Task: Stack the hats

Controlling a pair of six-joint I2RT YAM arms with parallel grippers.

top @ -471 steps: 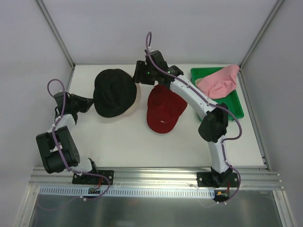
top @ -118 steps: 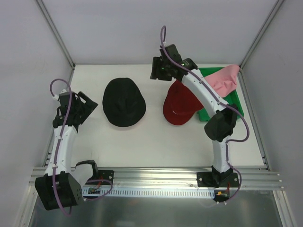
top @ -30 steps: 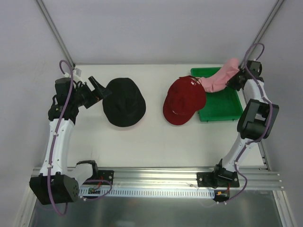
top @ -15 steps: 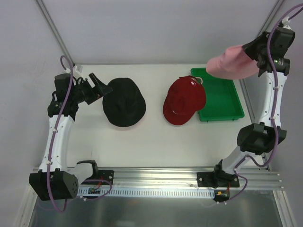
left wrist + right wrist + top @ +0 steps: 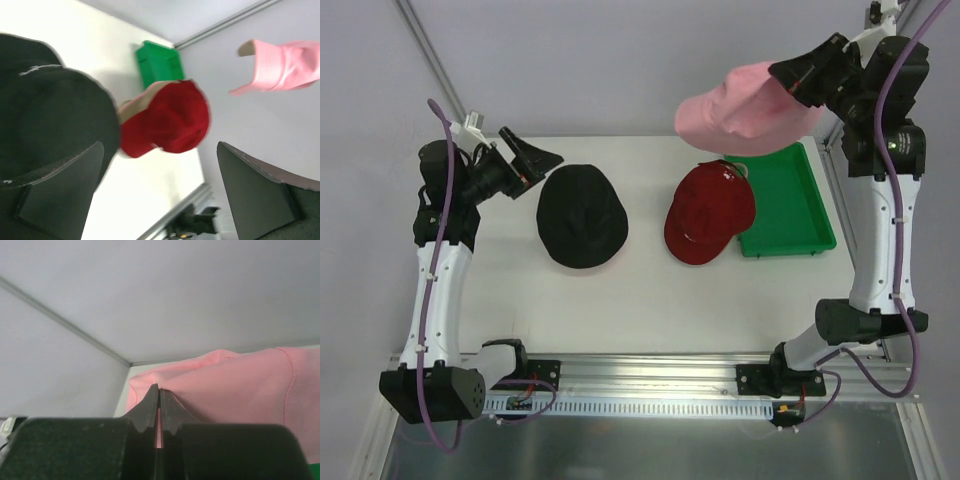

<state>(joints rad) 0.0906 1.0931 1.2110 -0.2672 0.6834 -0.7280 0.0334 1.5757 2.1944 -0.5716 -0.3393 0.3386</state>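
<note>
Pink hat (image 5: 745,110) swung up off tray (image 5: 790,210), now airborne at 12 o'clock of red cap (image 5: 705,215), right gripper (image 5: 795,75) clamped on its edge. Black hat (image 5: 582,215) at 9; left gripper (image 5: 532,160) wide, empty. Probably soft, light, floppy; pinch brims.

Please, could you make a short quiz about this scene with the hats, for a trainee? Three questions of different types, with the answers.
1. What lies on the table between the black hat and the green tray?
2. The pink hat is: A) in the green tray; B) held in the air by the right hand; C) on the black hat.
3. True or false: the left hand is shut.

Key: 1. the red cap; 2. B; 3. false, the left hand is open.
</note>
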